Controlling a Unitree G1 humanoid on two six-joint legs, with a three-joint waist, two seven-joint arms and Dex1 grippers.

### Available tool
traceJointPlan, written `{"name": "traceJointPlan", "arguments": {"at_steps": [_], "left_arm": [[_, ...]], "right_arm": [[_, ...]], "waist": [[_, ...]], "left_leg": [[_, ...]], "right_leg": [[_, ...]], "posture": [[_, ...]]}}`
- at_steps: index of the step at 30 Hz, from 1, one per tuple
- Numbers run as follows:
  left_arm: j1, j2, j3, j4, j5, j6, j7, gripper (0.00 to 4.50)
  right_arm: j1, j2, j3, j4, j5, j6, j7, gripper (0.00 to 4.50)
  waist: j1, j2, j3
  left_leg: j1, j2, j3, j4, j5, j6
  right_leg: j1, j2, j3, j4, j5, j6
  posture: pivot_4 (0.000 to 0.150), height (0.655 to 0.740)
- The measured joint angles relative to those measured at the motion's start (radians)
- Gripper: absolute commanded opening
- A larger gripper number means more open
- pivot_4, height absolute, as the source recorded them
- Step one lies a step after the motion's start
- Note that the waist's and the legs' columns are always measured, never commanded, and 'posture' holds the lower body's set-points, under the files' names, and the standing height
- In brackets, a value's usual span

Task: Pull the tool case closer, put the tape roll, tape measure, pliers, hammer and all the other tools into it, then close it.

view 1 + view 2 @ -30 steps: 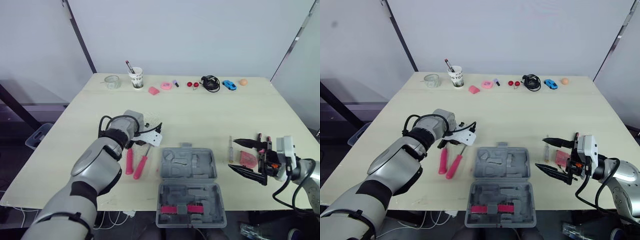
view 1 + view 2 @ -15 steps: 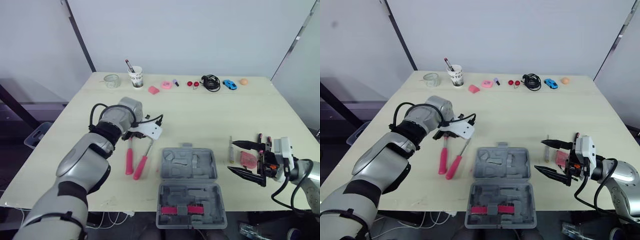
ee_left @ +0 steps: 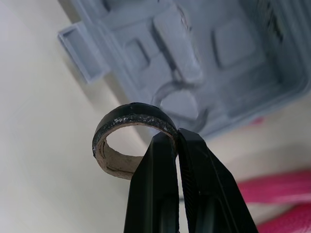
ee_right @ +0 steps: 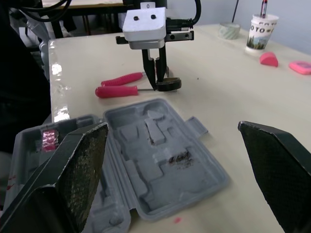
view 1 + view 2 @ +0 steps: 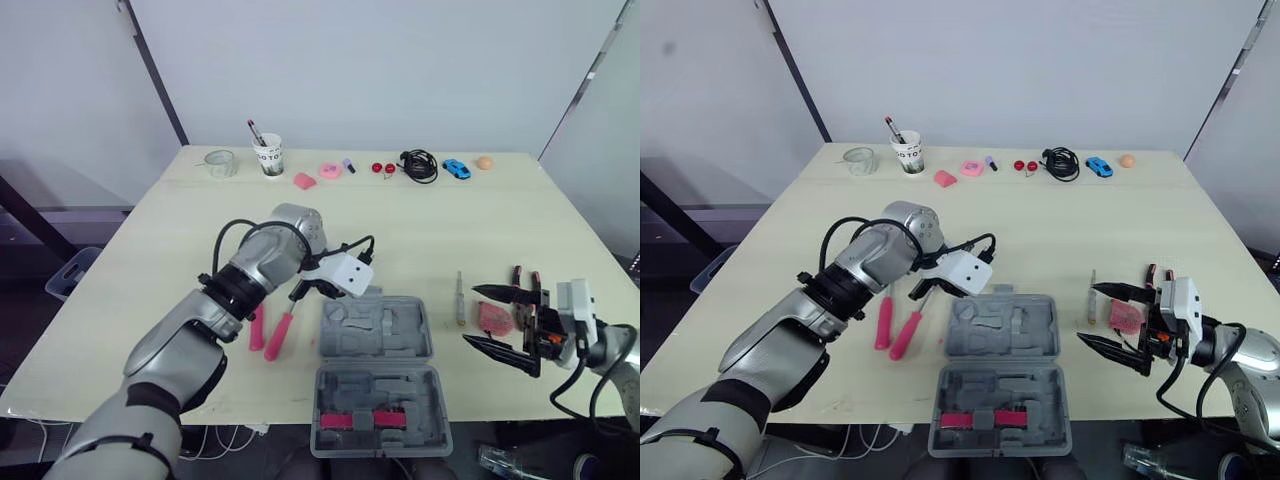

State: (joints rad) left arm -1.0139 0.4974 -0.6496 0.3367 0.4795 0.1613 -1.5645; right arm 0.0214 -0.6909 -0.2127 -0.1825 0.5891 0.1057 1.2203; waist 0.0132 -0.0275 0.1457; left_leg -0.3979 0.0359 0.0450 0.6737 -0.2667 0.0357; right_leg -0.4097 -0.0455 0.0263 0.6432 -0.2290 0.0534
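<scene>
Beige table (image 5: 430, 230): it fills most of your head view, and small objects line its far edge across the upper middle of the frame.
Tool case (image 5: 378, 330): grey, lying open at lower centre with both moulded halves facing up. A pink strip sits in the near half.
Left gripper (image 3: 176, 138): your jaws are pinched on the rim of the tape roll, at mid-frame just off the case's upper-left corner.
Right gripper (image 5: 472, 316): at lower right, its jaws are spread wide with nothing between them, tips pointing toward the case.
Pink-handled tools (image 5: 257, 328): two handles lie side by side on the table just left of the case.
Tape roll (image 3: 131, 111): a black ring with a brown core, held over bare table beside the case's handle tab. It does not touch the table.
Slim tool (image 5: 459, 298): it lies on the table between the case and your right gripper.
Pink flat item (image 5: 493, 318): it lies near the right fingers, too small to identify.
</scene>
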Motion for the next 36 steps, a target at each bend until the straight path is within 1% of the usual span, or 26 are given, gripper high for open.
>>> {"name": "traceJointPlan", "arguments": {"at_steps": [3,6,16,18,22,23,26,36], "left_arm": [[0.038,-0.02,-0.031,-0.01,-0.052,0.074,-0.002,0.09],[0.039,-0.016,-0.031,-0.007,-0.055,0.097,-0.002,0.09],[0.041,-0.033,-0.03,0.116,-0.07,0.094,0.005,0.09],[0.039,-0.044,-0.03,0.163,-0.07,0.084,0.016,0.09],[0.034,-0.052,-0.03,0.19,-0.07,0.069,0.022,0.09],[0.01,-0.066,-0.03,0.252,-0.067,0.047,0.039,0.09],[-0.021,-0.085,-0.029,0.321,-0.058,0.025,0.059,0.09],[-0.053,-0.114,-0.029,0.421,-0.048,-0.042,0.065,0.09]], "right_arm": [[0.005,-0.001,0.0,0.0,-0.003,-0.001,-0.003,4.5],[0.011,-0.007,0.0,0.0,-0.006,-0.002,-0.003,4.5],[0.01,-0.009,0.002,-0.001,-0.018,-0.01,-0.004,4.5],[0.01,-0.009,0.002,-0.001,-0.022,-0.015,-0.004,4.5],[0.01,-0.009,0.003,-0.001,-0.027,-0.02,-0.005,4.5],[0.013,-0.007,0.005,-0.001,-0.032,-0.025,-0.008,4.5],[0.017,-0.002,0.009,-0.006,-0.034,-0.026,-0.014,4.5],[0.029,0.002,0.01,-0.01,-0.039,-0.035,-0.027,4.5]], "waist": [[-0.001,0.0,0.0],[-0.001,0.0,0.0],[0.001,0.0,0.0],[0.0,0.0,0.0],[0.0,0.0,0.0],[0.001,0.0,0.0],[0.001,0.0,0.0],[0.001,0.001,0.0]], "left_leg": [[0.0,0.0,0.0,0.001,0.0,0.0],[0.0,0.0,0.0,0.001,0.0,0.0],[0.0,0.0,0.0,0.001,0.0,0.0],[0.0,0.0,0.0,0.001,0.0,0.0],[0.0,0.0,0.0,0.001,0.0,0.0],[0.0,0.0,0.0,0.001,0.0,0.0],[0.0,0.0,-0.001,0.001,0.0,0.0],[0.0,0.0,-0.001,0.001,0.0,0.0]], "right_leg": [[0.0,0.0,0.0,0.0,0.0,0.0],[0.0,0.0,0.0,0.0,0.0,0.0],[0.0,0.0,0.0,0.0,0.0,0.0],[0.0,0.0,0.0,0.0,0.0,0.0],[0.0,0.0,0.0,0.0,0.0,0.0],[0.0,0.0,0.0,0.0,0.0,0.0],[0.0,0.0,0.0,0.0,0.0,0.0],[0.0,0.0,0.0,0.0,0.0,0.0]], "posture": [[0.15,0.74],[0.15,0.74],[0.15,0.74],[0.15,0.74],[0.15,0.74],[0.15,0.74],[0.15,0.74],[0.15,0.74]]}}
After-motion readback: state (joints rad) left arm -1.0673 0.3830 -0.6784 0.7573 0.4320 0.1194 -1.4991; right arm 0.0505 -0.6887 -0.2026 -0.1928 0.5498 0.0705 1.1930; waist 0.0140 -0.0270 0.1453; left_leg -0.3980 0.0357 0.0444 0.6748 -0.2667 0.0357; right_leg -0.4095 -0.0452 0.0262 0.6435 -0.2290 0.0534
